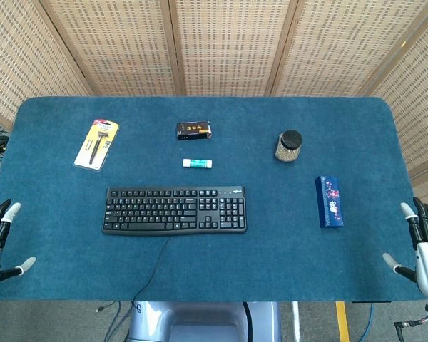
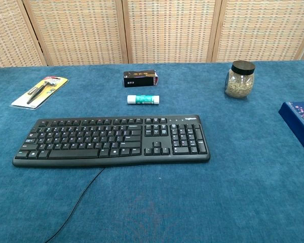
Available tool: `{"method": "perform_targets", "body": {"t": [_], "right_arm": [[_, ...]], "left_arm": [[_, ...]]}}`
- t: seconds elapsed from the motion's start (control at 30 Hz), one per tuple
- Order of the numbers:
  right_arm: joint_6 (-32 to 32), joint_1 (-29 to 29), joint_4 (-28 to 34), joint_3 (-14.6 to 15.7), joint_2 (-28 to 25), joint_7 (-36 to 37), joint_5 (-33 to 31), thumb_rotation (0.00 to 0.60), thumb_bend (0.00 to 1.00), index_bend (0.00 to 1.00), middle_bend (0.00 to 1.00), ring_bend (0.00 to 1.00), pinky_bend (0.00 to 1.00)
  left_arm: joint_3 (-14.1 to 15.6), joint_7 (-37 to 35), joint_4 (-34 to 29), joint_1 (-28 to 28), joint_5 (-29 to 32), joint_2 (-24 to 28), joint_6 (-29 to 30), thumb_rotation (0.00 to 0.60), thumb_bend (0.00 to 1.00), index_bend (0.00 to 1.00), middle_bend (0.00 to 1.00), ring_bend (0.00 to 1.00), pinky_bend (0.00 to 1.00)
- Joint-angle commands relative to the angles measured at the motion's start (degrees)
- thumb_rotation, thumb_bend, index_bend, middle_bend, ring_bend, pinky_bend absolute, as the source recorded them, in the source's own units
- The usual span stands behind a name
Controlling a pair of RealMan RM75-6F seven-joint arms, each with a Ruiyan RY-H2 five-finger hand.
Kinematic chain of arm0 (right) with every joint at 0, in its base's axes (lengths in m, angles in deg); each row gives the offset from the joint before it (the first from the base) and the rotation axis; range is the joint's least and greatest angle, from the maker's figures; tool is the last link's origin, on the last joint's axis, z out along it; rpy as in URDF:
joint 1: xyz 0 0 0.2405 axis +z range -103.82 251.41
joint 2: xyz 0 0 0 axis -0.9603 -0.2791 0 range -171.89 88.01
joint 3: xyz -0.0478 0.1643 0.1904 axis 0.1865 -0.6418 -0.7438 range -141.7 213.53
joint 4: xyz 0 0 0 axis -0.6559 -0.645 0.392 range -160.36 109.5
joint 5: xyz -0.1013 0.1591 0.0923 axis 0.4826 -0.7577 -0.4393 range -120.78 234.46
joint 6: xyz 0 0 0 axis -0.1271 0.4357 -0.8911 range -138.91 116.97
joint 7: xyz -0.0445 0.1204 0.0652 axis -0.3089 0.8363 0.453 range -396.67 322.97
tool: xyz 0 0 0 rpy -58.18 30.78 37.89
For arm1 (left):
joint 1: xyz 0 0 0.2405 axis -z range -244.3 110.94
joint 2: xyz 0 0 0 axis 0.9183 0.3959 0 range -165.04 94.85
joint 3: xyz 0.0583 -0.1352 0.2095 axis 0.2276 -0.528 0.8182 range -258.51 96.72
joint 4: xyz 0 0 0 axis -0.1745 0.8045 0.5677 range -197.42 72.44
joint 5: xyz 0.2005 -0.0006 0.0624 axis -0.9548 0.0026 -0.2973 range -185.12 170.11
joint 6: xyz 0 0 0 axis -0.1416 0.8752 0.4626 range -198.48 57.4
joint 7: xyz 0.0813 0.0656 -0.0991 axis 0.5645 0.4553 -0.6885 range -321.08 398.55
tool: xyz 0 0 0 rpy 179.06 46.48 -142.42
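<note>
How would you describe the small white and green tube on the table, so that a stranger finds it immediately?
Start at the black keyboard in the middle of the blue table. Just behind its centre lies a small glue stick on its side, apart from the keyboard. It is white with a green band, unlike the dark little box further back.

Black full-size computer keyboard (image 1: 175, 210) with white legends: lies flat on the blue cloth, long side parallel to the near table edge, number pad to the right. Its thin black cable (image 1: 151, 274) leaves the front edge and runs off the near side of the table. Nearest item to the left hand, though well apart from it.

Dark blue rectangular carton (image 1: 329, 201) printed with small red and white flowers: lies flat on its broad face, long axis running away from the near edge, right of the keyboard. Nearest item to the right hand, untouched.
</note>
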Motion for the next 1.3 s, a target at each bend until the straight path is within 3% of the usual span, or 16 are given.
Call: {"method": "perform_targets", "body": {"t": [0.03, 0.37, 0.43, 0.47, 0.5, 0.53, 0.6, 0.63, 0.67, 0.73, 0.8, 1.1, 1.3], "right_arm": [[-0.07, 0.05, -0.11, -0.02, 0.07, -0.02, -0.01, 0.600, 0.00, 0.00, 0.00, 0.00, 0.00], [-0.08, 0.04, 0.07, 0.11, 0.11, -0.22, 0.24, 0.600, 0.00, 0.00, 0.00, 0.00, 0.00], [-0.21, 0.06, 0.07, 0.15, 0.06, -0.15, 0.20, 0.600, 0.00, 0.00, 0.00, 0.00, 0.00], [-0.26, 0.05, 0.10, 0.15, -0.02, -0.03, 0.15, 0.600, 0.00, 0.00, 0.00, 0.00, 0.00], [-0.21, 0.02, 0.15, 0.13, -0.09, 0.12, 0.13, 0.600, 0.00, 0.00, 0.00, 0.00, 0.00], [-0.11, -0.02, 0.21, 0.10, -0.17, 0.32, 0.13, 0.600, 0.00, 0.00, 0.00, 0.00, 0.00], [0.11, -0.12, 0.32, 0.03, -0.39, 0.78, 0.12, 0.600, 0.00, 0.00, 0.00, 0.00, 0.00], [0.17, -0.17, 0.36, 0.03, -0.52, 1.06, 0.12, 0.600, 0.00, 0.00, 0.00, 0.00, 0.00], [0.21, -0.22, 0.38, 0.03, -0.64, 1.36, 0.09, 0.600, 0.00, 0.00, 0.00, 0.00, 0.00], [0.22, -0.26, 0.40, -0.03, -0.89, 2.03, -0.03, 0.600, 0.00, 0.00, 0.00, 0.00, 0.00], [0.14, -0.27, 0.40, -0.08, -1.15, 2.67, -0.17, 0.600, 0.00, 0.00, 0.00, 0.00, 0.00], [-0.52, -0.12, 0.45, -0.13, -1.67, 3.98, -0.58, 0.600, 0.00, 0.00, 0.00, 0.00, 0.00], [-0.74, -0.15, 0.37, -0.52, -2.11, 5.25, -1.49, 0.600, 0.00, 0.00, 0.00, 0.00, 0.00]], "left_arm": [[-0.02, 0.12, 0.02, 0.00, 0.14, -0.06, -0.04, 0.600, 0.03, 0.00, 0.00, 0.00, 0.00], [0.05, -0.04, 0.12, 0.07, -0.11, -0.14, -0.07, 0.600, 0.03, 0.00, 0.00, 0.00, 0.00], [0.09, -0.30, 0.28, 0.26, -0.69, -0.41, -0.05, 0.600, 0.03, 0.00, 0.16, 0.05, 0.00], [0.07, -0.97, 0.52, 0.45, -1.34, -0.95, 0.09, 0.600, 0.04, 0.00, 0.38, 0.19, 0.04], [0.03, -1.54, 0.79, 0.60, -1.78, -1.43, 0.18, 0.600, 0.07, 0.00, 0.62, 0.37, 0.15], [-0.03, -2.03, 1.14, 0.79, -1.92, -2.05, 0.07, 0.600, 0.09, 0.00, 0.74, 0.51, 0.24], [0.15, -2.62, 1.50, 1.64, -0.99, -3.32, -2.26, 0.600, 0.27, 0.00, 0.91, 0.72, 0.49], [0.17, -3.01, 1.60, 2.35, -0.45, -3.78, -3.88, 0.600, 0.38, 0.00, 0.95, 0.75, 0.52], [0.18, -3.26, 1.59, 3.05, 0.44, -4.07, -5.72, 0.600, 0.56, 0.00, 0.98, 0.79, 0.56], [-0.29, -2.59, 1.54, 4.60, 2.78, -4.78, -9.30, 0.600, 0.80, 0.00, 1.00, 0.83, 0.60], [-1.01, -3.24, 1.25, 6.55, 5.17, -5.95, -13.30, 0.600, 0.93, 0.00, 1.00, 0.86, 0.63], [-3.19, -9.95, 0.72, 14.81, 18.72, -6.17, -33.39, 0.600, 1.00, 0.00, 1.00, 0.87, 0.67], [-3.91, -11.53, 4.10, 18.51, 24.66, -8.51, -41.29, 0.600, 1.00, 0.00, 1.00, 0.87, 0.71]]}}
